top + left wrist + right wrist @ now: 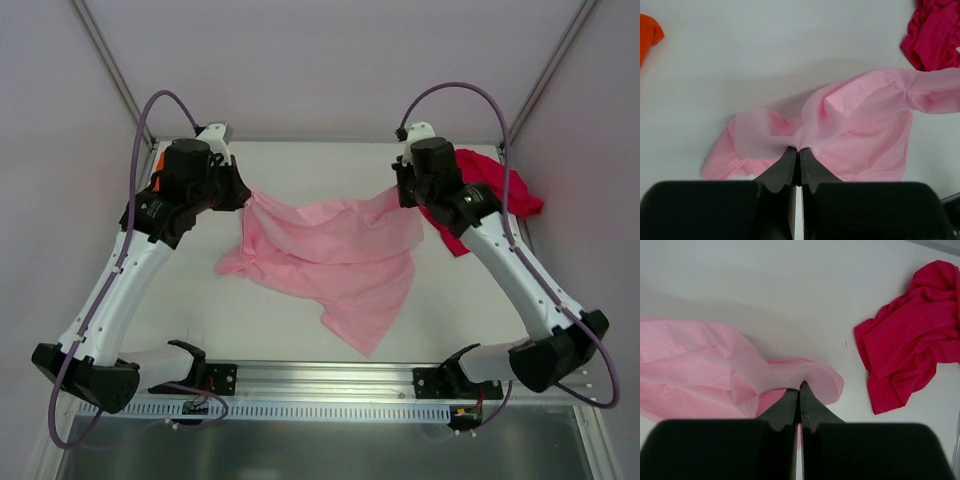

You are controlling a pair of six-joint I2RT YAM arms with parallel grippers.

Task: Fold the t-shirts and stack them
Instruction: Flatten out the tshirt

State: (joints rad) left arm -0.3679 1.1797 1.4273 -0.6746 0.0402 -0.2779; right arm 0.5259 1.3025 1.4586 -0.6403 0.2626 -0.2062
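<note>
White counter (310,165) fills the top view. The pink t-shirt (335,255) stretches across its middle, held up by 2 upper edges while its lower part trails crumpled on the surface. It looks thin, light and limp, so it will likely sag and slide wherever unsupported; corners, shoulders or hems seem the best holds. At one edge the left end effector (799,149) is clamped on a pinch of pink cloth, and the right end effector (800,386) pinches the opposite edge. The red t-shirt (910,345) lies bunched at upper right, and the orange t-shirt (647,32) peeks in at upper left.
</note>
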